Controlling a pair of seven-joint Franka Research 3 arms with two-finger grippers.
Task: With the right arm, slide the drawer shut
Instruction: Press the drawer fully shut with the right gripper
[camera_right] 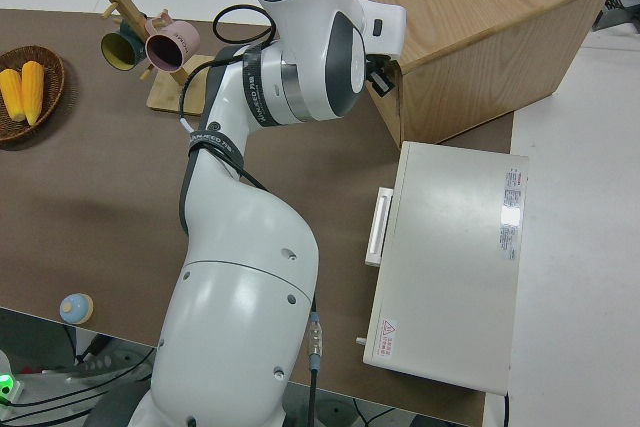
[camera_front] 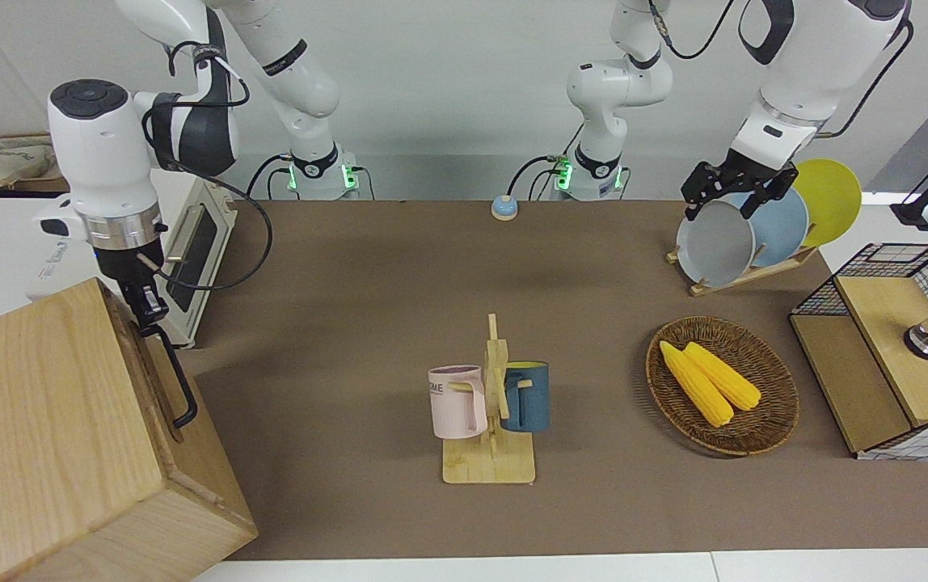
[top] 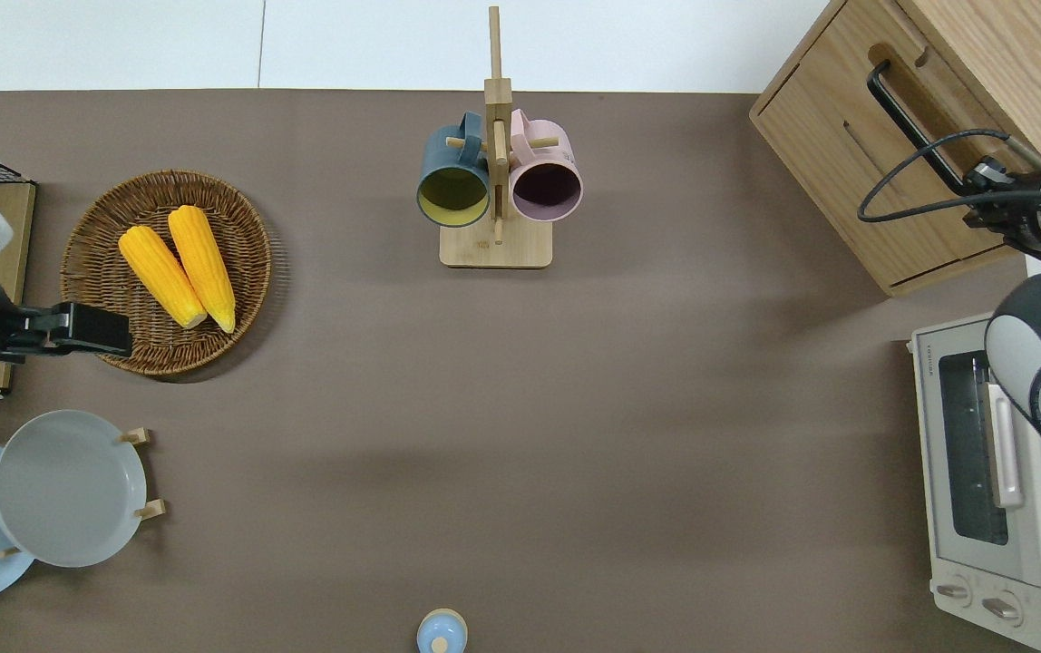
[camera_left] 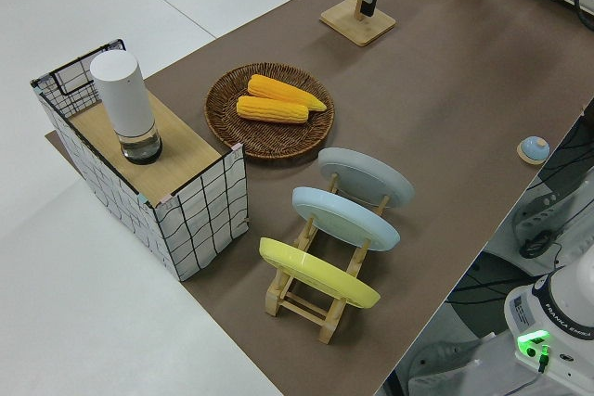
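Note:
The drawer sits pushed into the light-wood cabinet at the right arm's end of the table, its front level with the cabinet face. Its black bar handle stands out from the front, and also shows in the overhead view. My right gripper is at the end of the handle nearer the robots, against the drawer front. The right side view hides most of it behind the wrist. My left gripper is parked.
A white toaster oven stands beside the cabinet, nearer the robots. A mug rack stands mid-table. A wicker basket of corn, a plate rack and a wire-and-wood box are toward the left arm's end.

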